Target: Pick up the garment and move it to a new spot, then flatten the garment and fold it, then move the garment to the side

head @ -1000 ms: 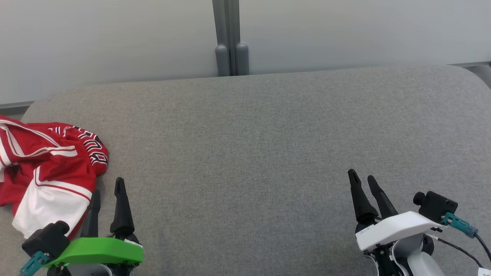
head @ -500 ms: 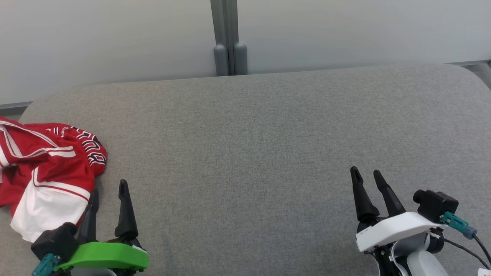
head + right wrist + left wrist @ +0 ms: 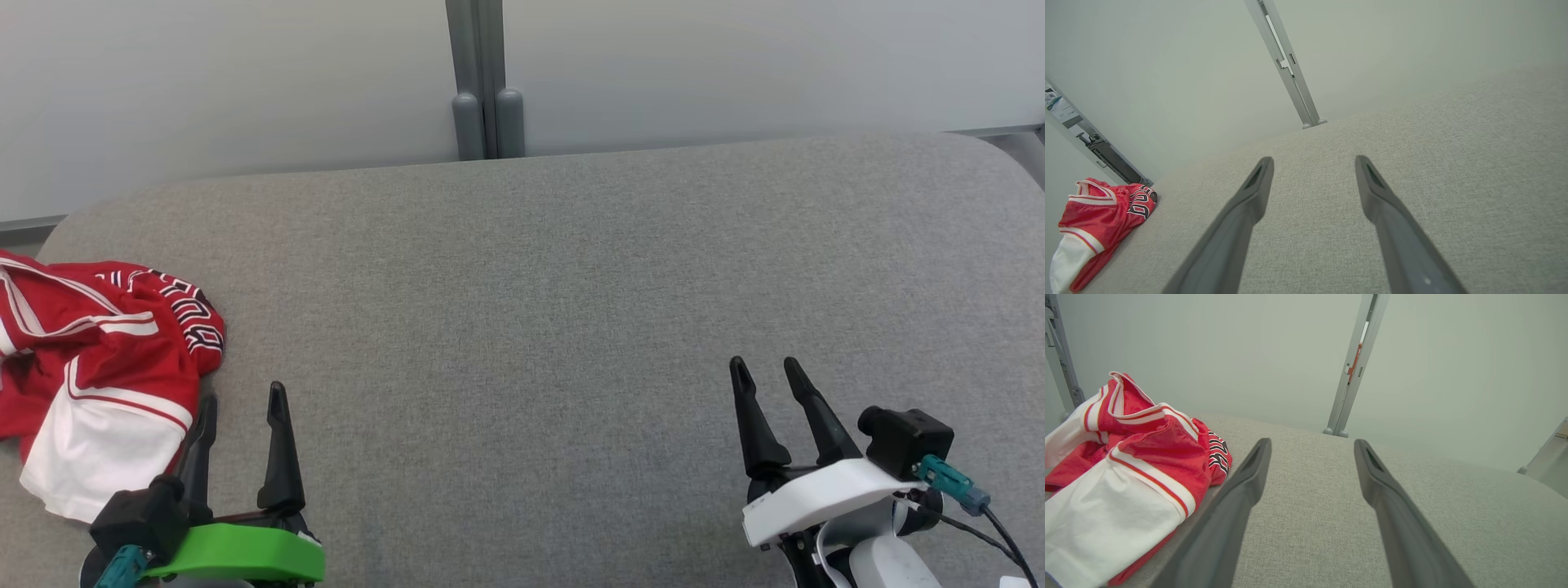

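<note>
Head view | left pincer [image 3: 243,394] spread beside garment [image 3: 106,351] | right pincer [image 3: 764,363] spread, empty

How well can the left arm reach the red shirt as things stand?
Probably yes: the shirt lies crumpled right beside the open left end effector, to its left, on the grey cushion, and nothing stands between them.

Bright, diffuse light is spreading evenly over the grey bench [image 3: 522,286], leaving only faint shadows. Wrist views are tilting the wall post [image 3: 1287,69], and the near fingers [image 3: 1216,539] are blurring softly.
</note>
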### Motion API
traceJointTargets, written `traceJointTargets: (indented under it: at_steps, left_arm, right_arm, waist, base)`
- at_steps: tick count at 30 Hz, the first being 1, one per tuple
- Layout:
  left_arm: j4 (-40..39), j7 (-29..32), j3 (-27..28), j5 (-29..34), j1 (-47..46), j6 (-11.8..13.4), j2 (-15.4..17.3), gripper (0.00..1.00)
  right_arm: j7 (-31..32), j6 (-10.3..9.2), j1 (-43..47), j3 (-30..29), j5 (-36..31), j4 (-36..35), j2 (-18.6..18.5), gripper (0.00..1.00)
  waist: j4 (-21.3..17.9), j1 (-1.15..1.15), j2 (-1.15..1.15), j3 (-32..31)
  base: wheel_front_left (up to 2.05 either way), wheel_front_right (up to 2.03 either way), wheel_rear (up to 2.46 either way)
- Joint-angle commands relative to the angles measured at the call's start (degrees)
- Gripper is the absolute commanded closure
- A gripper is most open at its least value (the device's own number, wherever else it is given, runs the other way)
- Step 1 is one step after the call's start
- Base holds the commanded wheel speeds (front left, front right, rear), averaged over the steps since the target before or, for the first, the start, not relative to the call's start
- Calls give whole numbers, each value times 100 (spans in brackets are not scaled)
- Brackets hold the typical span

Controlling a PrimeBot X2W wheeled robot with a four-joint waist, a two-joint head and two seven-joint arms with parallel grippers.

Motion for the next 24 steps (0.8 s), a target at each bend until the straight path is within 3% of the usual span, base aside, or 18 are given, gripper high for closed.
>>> traceJointTargets:
  at_steps: [1, 24]
  left_arm:
    - [-72, -55, 1, 171, 28, -42, 30, 0]
    - [-55, -326, -3, 1235, 213, -423, -47, 0]
  right_arm:
    - [-60, 3, 16, 32, -161, -56, -26, 0]
    - [-333, 3, 120, 253, -1033, -229, -34, 0]
  waist:
    - [-1, 0, 0, -5]
    - [-28, 0, 0, -53]
  base:
    - [0, 0, 0]
    - [0, 0, 0]
